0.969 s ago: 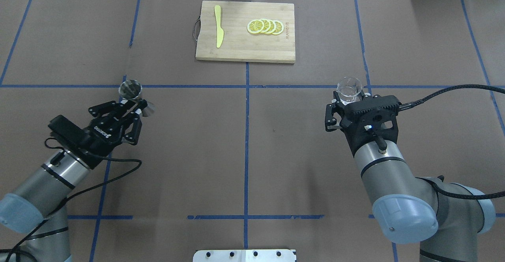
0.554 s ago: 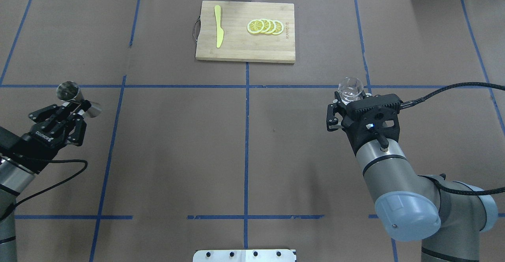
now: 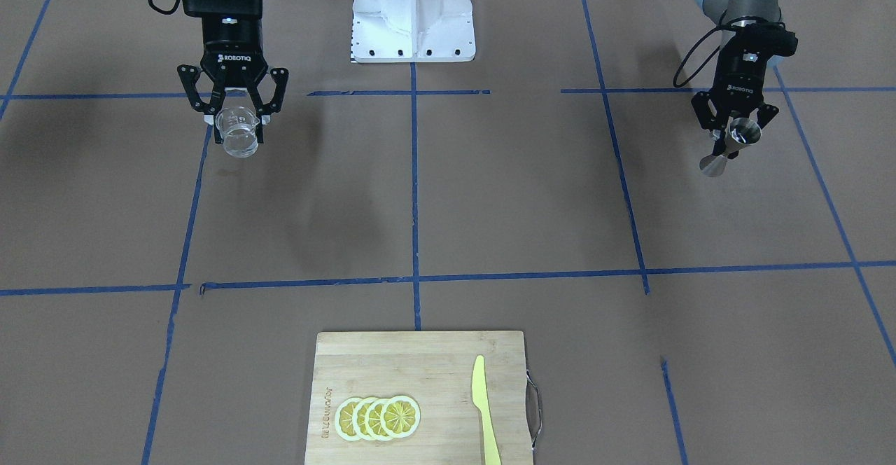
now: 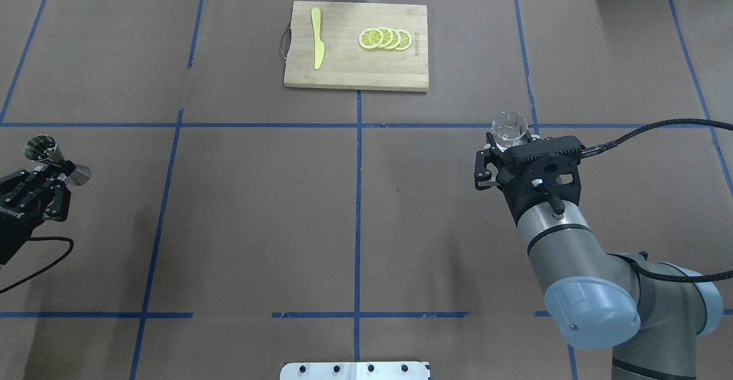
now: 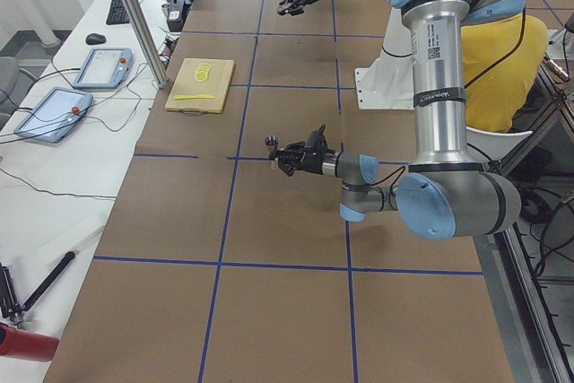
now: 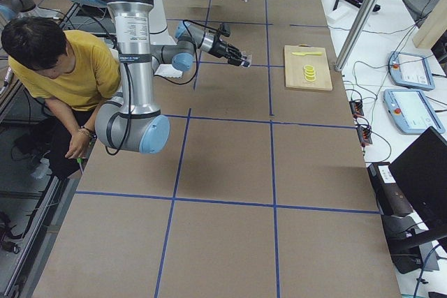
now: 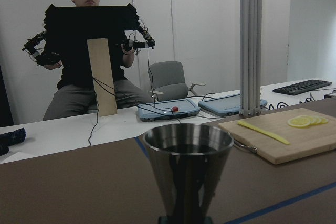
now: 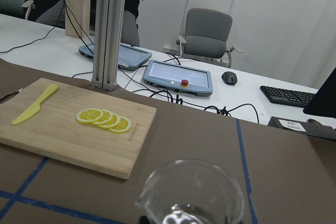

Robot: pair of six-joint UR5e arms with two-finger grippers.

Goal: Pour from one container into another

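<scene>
Two arms, two vessels, held well apart over the table.

At the far left edge of the overhead view, the left gripper has its fingers closed on the narrow waist of the steel jigger. The left wrist view shows the jigger upright with its open upper cone facing up. Right of centre in the same overhead view, the right gripper pinches the glass cup between its fingers, mouth up, close to where two blue tape lines cross. At top centre lies a cutting board carrying overlapping lemon slices and a yellow knife, well apart from both grippers.
</scene>
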